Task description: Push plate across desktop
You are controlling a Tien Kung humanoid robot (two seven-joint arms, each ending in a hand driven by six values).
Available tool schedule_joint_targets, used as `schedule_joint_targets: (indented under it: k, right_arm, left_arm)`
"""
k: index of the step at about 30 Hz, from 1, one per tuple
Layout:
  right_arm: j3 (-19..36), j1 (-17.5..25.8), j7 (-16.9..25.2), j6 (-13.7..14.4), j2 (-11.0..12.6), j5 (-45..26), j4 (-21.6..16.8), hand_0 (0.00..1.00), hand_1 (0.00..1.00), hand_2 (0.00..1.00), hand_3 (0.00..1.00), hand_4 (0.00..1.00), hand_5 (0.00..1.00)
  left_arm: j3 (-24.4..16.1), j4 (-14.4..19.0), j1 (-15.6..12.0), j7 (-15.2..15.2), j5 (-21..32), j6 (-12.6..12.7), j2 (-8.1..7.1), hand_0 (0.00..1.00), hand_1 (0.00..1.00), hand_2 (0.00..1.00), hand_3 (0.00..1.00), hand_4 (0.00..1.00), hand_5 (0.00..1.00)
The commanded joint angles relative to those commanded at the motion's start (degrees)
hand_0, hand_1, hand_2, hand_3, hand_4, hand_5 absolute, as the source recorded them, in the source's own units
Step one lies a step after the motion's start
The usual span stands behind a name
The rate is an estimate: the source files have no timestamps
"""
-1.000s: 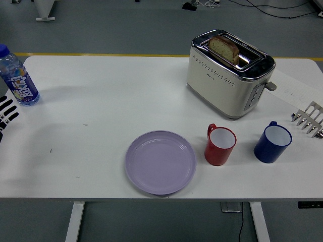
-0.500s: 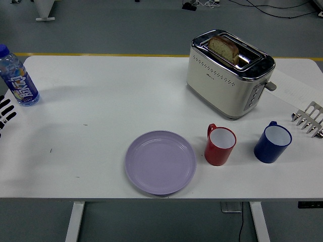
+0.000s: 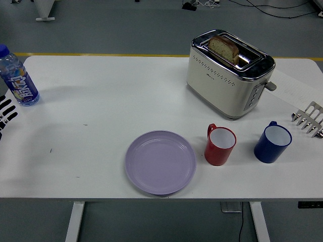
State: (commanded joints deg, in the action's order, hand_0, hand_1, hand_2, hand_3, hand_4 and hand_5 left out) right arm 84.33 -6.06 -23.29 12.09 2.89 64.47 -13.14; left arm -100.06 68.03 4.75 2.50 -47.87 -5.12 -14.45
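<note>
A lilac plate point(image 3: 160, 162) lies empty near the table's front edge, a little left of the middle. My left hand point(image 3: 7, 114) shows only as fingertips at the left edge of the table, far to the left of the plate and just below a water bottle point(image 3: 17, 77). Its fingers are stretched out and hold nothing. My right hand is out of view.
A red mug point(image 3: 220, 145) stands just right of the plate and a blue mug point(image 3: 272, 142) further right. A cream toaster point(image 3: 228, 73) with a bread slice point(image 3: 224, 48) stands at the back right. A metal rack point(image 3: 308, 119) sits at the right edge.
My left hand's fingertips drew back a little toward the left edge, then came slightly forward again. The plate and the other things have not moved.
</note>
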Motion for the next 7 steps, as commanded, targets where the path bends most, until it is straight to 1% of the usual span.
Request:
schedule_joint_targets:
  k: [7]
  right_arm:
    - [0.2,0.3,-0.2,0.1,-0.1,0.2,-0.1,0.640,0.602,0.655,0.767,0.492,0.554]
  left_arm:
    - [0.3,0.0,-0.2,-0.1,0.1,-0.2,-0.07,0.753,0.778,0.776,0.709,0.568,0.998]
